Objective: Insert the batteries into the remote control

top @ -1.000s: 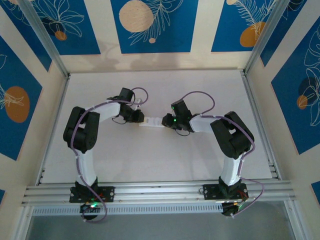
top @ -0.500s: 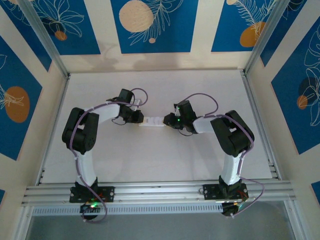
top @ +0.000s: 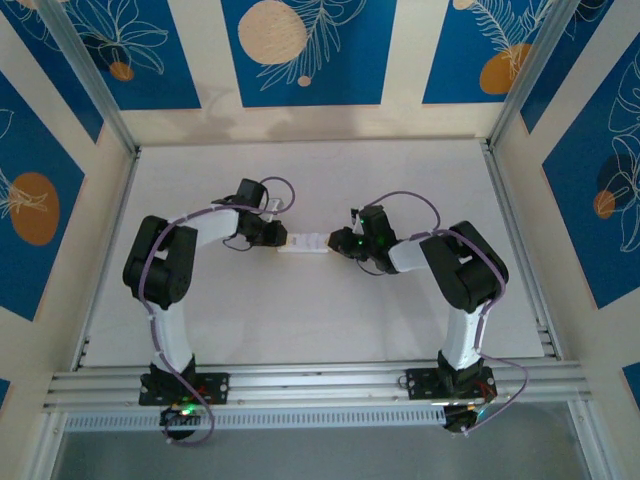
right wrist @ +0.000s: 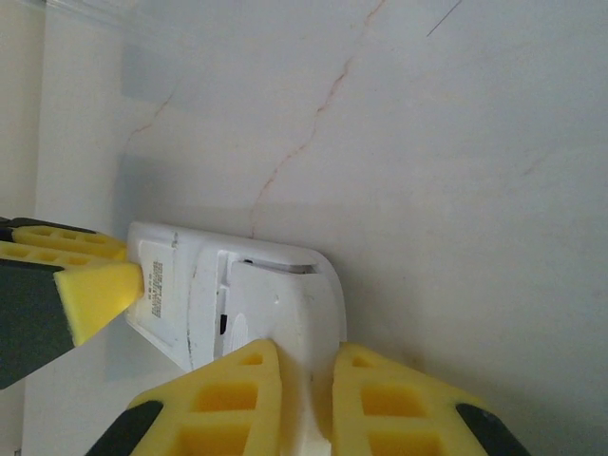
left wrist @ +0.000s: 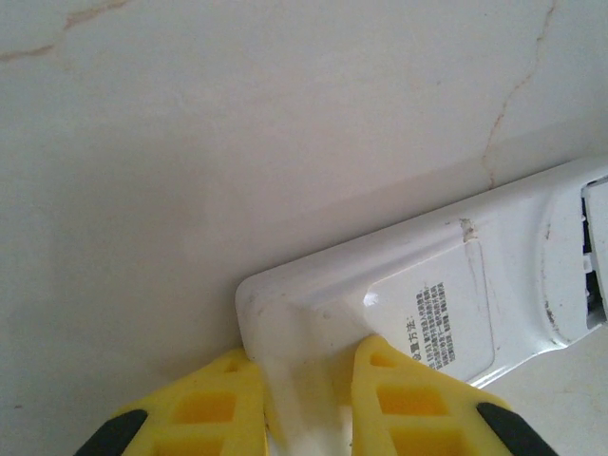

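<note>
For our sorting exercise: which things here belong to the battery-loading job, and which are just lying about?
Belongs to the job: remote control, back up; left arm's fingers on one end; right arm's fingers on the other.
Just there: table; blue patterned wall panels; metal rail.

1. Centre right of the overhead frame: the right arm's (top: 455,275) wrist has drawn back a little toward the right edge, so its green light (top: 357,240) now sits farther from the remote control (top: 303,243).
2. The white forearm (top: 405,255) shows shorter than a second ago, tucked closer to the dark elbow.
3. The purple cable (top: 400,194) looped above that wrist has sunk lower in the frame and flattened.
4. Centre left: the left arm's (top: 160,265) dark elbow has edged slightly toward the left edge.
</note>
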Robot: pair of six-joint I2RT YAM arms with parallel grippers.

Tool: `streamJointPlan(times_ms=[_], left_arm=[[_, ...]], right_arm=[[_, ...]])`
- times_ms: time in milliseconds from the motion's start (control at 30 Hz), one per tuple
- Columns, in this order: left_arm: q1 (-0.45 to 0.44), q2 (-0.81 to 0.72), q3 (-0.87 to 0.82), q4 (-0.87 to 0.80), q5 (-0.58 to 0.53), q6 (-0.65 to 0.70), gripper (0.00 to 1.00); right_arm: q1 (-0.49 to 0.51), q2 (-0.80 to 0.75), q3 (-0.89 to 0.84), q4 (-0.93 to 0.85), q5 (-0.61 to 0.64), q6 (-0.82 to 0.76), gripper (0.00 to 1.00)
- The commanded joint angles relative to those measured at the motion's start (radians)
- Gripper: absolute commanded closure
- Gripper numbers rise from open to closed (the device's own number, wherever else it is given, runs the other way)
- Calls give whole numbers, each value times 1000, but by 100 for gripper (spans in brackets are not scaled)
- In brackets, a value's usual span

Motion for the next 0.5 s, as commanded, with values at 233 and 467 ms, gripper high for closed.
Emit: streamJointPlan(times_ms=[233,467], left_arm=[[-17,75,-58,73,-15,40,81],[-16,72,-60,74,-10,36,81]], right_arm=[[14,-89,7,265,-65,15,88],[11,-58,7,233,-42,16,88]])
